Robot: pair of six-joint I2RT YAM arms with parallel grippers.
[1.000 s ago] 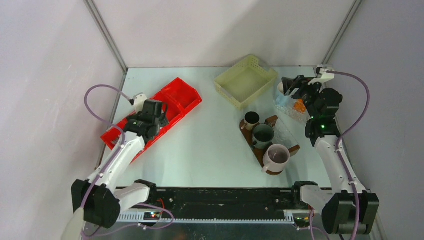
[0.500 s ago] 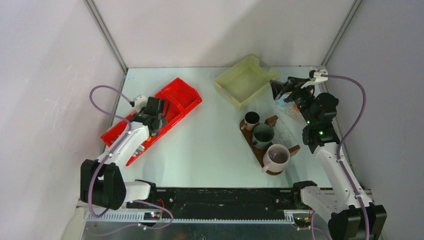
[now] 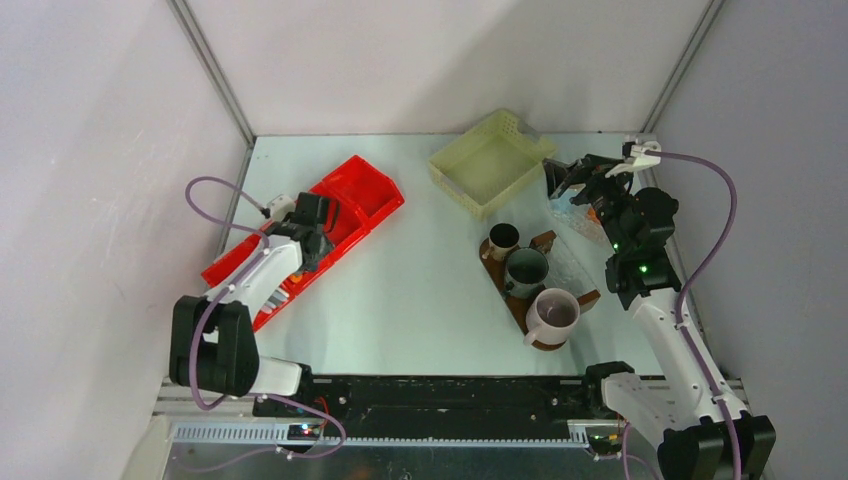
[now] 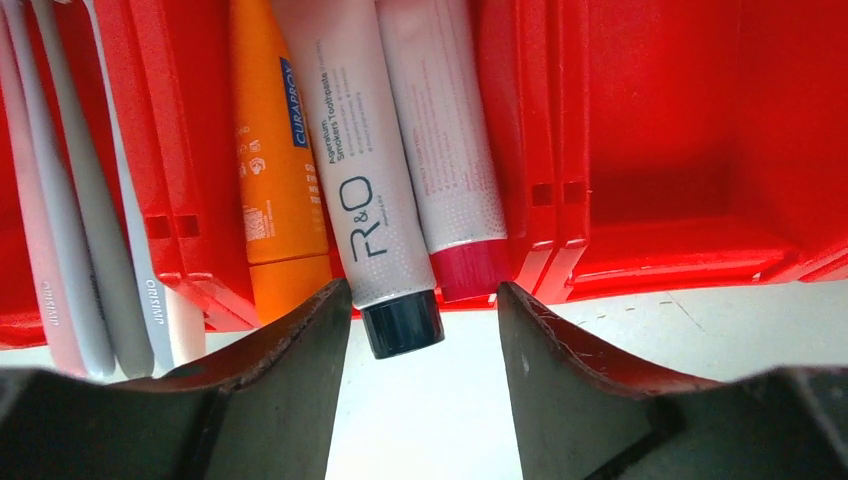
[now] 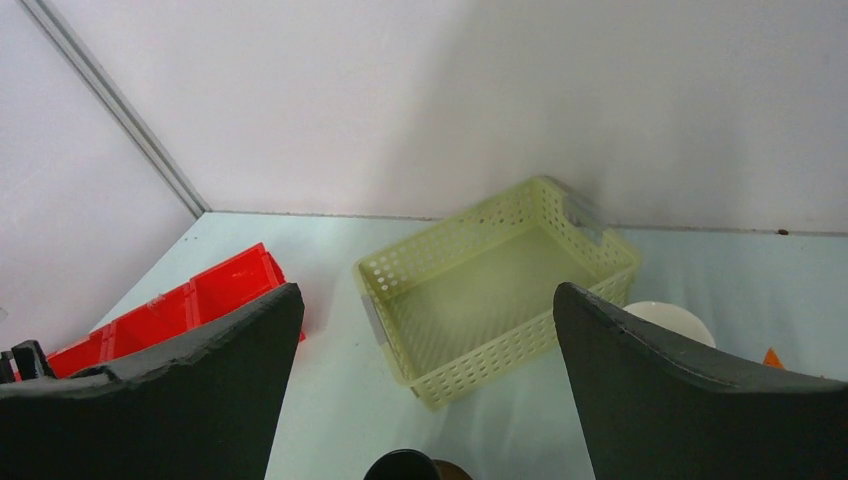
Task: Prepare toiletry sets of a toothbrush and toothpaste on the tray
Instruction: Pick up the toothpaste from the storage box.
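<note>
The dark brown oval tray (image 3: 516,304) holds a small dark brown mug (image 3: 503,240), a dark green mug (image 3: 526,268) and a mauve-grey mug (image 3: 553,315). No toothbrush or tube shows with them. My left gripper (image 3: 310,215) is open low over the red bin (image 3: 350,195). In the left wrist view its jaws (image 4: 422,335) straddle the black cap of a white toothpaste tube (image 4: 360,180). This tube lies between an orange tube (image 4: 268,170) and a white tube with a red cap (image 4: 440,150). Slim toothbrushes (image 4: 75,250) lie left of them. My right gripper (image 3: 563,180) is open, empty and raised.
A pale yellow mesh basket (image 3: 492,160) stands at the back, also in the right wrist view (image 5: 490,290). A clear container (image 3: 590,215) with orange and blue items sits at the right edge. The red bin has dividing walls (image 4: 545,150).
My left gripper has moved down to the tube ends in the red bin. My right gripper has swung a little left, towards the basket's corner.
</note>
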